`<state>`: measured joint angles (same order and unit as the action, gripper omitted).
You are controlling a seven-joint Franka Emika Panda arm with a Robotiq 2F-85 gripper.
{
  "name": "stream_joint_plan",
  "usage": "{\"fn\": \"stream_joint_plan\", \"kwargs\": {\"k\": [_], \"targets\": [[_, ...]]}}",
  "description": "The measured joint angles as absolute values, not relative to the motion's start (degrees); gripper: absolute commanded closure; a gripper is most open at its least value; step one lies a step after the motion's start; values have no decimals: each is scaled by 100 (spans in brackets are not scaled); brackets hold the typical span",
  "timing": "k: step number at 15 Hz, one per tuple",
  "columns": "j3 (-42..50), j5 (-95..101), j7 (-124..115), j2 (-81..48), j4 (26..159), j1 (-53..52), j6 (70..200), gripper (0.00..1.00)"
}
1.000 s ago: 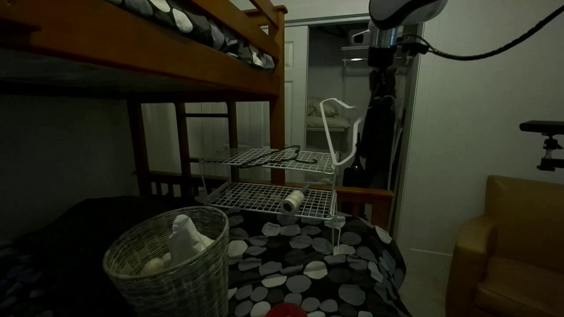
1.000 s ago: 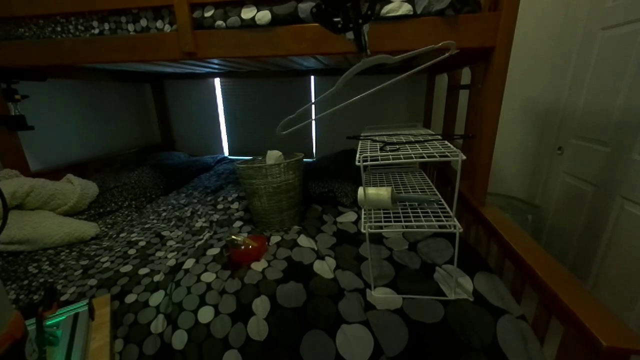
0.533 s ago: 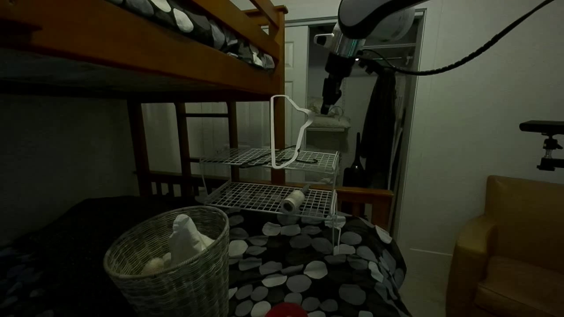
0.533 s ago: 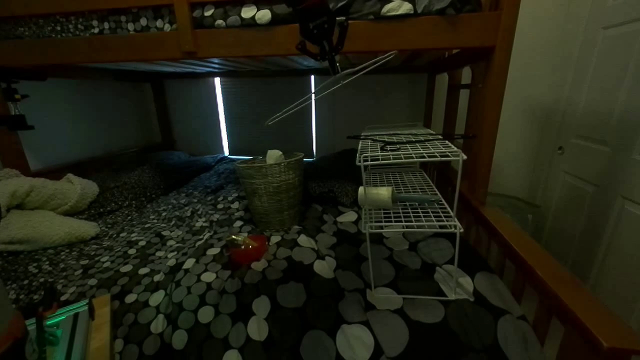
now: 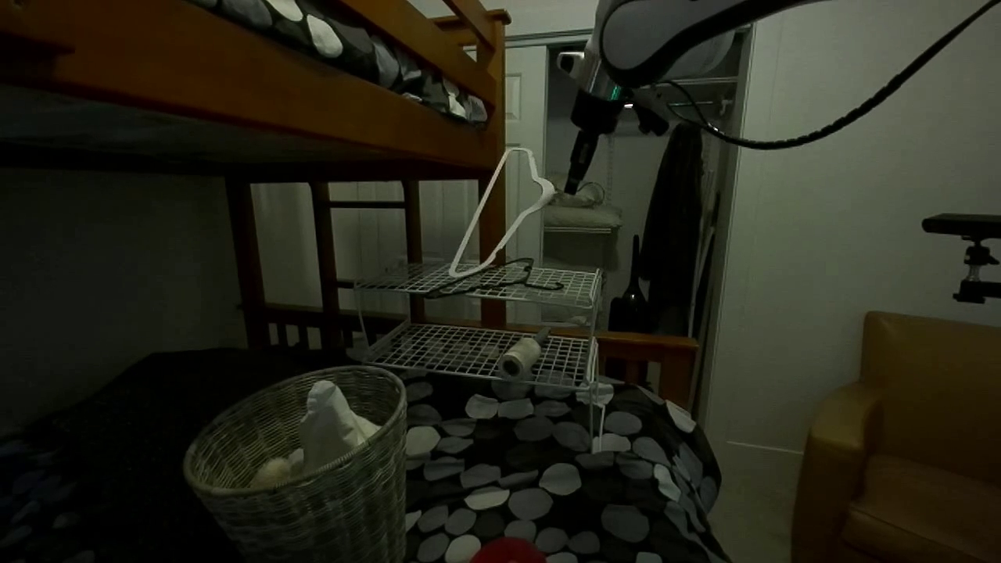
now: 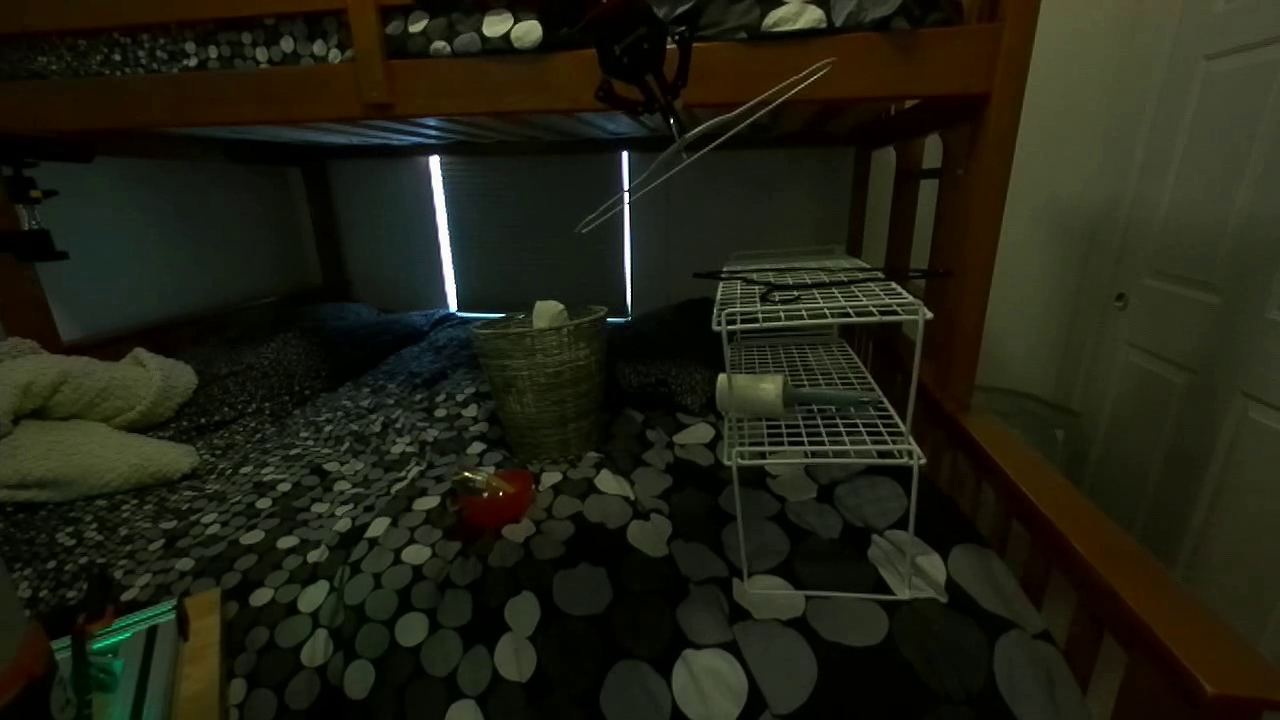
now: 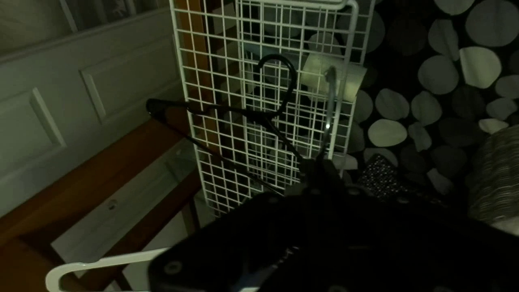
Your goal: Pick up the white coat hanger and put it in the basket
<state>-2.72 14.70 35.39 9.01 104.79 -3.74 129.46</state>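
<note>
Spotted bedding below; my gripper pinches white coat hanger; single-point grip may swivel, snagging basket lower left in an exterior view.

The pale arm, edged in black, reaches in from the top right of an exterior view. The wrist slopes down and leftward from it, carrying a small green glow. Below hangs the dark gripper, tilted the same way, pointing down and a little left. In an exterior view it hangs at the top edge, linkages bowed out on both sides and the narrow end aimed down and slightly right. In the wrist view it spreads as a near-black shape across the lower part, its fingers pinched together.
</note>
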Motion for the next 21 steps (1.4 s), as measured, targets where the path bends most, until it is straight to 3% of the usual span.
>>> {"fn": "stream_joint_plan", "kwargs": {"k": [7,21], "targets": [[-556,1730,2516,1368,11494,-669,13740,97],[-804,1680,1823,581,11521,-821,13982,99]]}}
